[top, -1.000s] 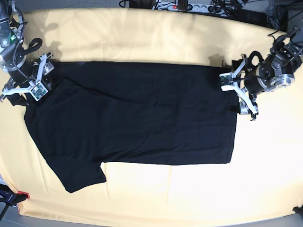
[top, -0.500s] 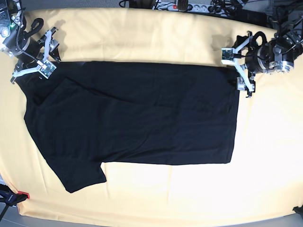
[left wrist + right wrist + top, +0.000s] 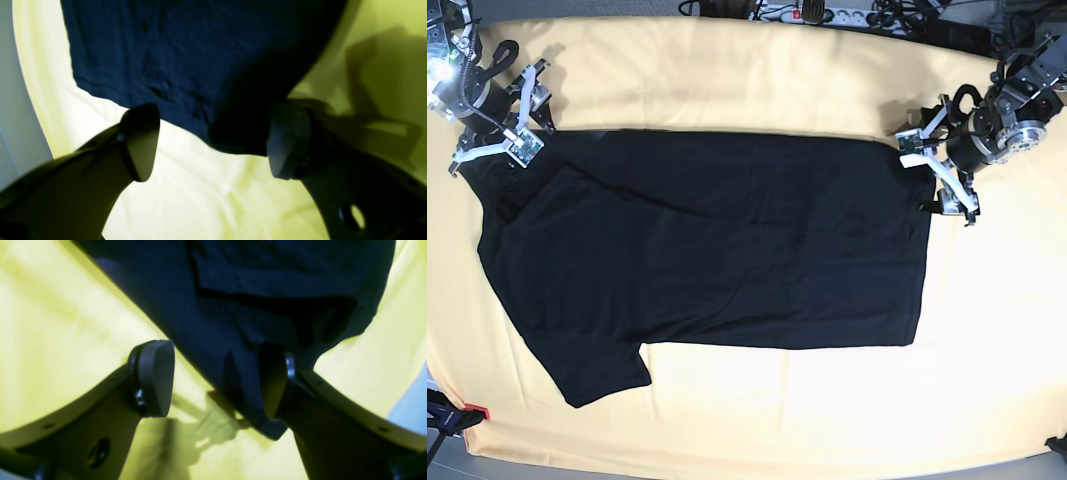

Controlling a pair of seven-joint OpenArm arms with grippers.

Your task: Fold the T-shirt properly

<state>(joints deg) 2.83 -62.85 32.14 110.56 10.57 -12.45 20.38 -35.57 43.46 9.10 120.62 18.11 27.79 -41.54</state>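
Base view: both end effectors — left, right — hover, gaping and empty, over the T-shirt, now partly folded.

You've got one black T-shirt, lying partly folded mid-frame. One pale yellow table cloth under it. Two grippers: the right gripper upper left of the base view, the left gripper upper right. One power strip at top edge.
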